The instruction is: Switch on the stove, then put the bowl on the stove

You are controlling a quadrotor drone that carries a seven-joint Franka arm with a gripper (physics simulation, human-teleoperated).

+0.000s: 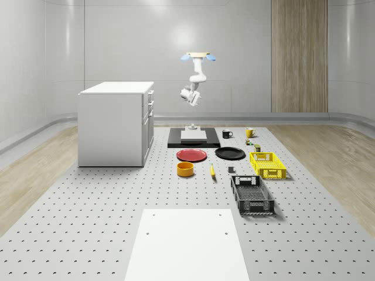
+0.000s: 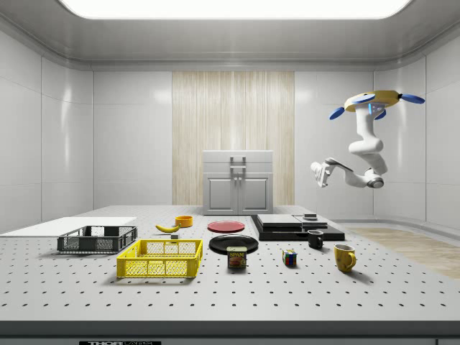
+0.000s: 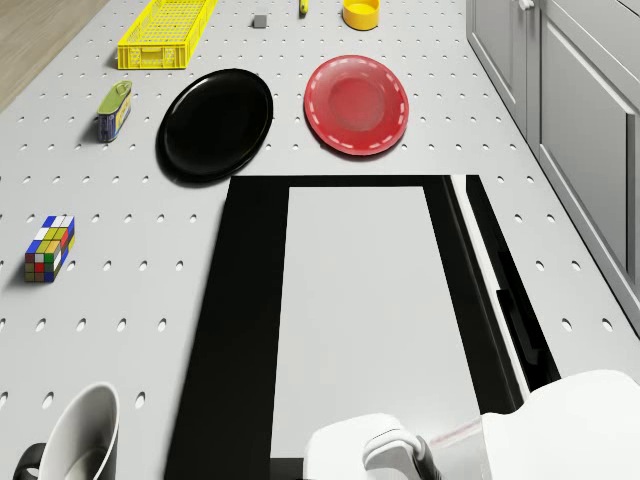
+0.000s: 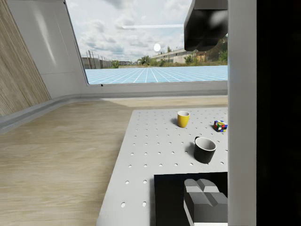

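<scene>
White cabinet (image 1: 116,124) is the biggest thing, then the black stove (image 1: 194,138) with the drone (image 1: 198,56) hovering above it. Gripper (image 2: 318,175) hangs high, can't tell its jaws. Orange bowl (image 1: 185,169) sits past the red plate (image 1: 191,155). Tin (image 2: 237,257) reads SPAM.

Evenly and brightly lit from above by a broad ceiling panel (image 2: 233,7) in the side view. Soft, short shadows under the yellow crate (image 2: 161,259) and yellow mug (image 2: 344,257) on the perforated table (image 2: 230,287). Pale sheen on the curved walls and the cabinet (image 1: 114,123). Daylight sky through the window (image 4: 150,42) in the wrist view. Crisp throughout, without blur or glare.
</scene>
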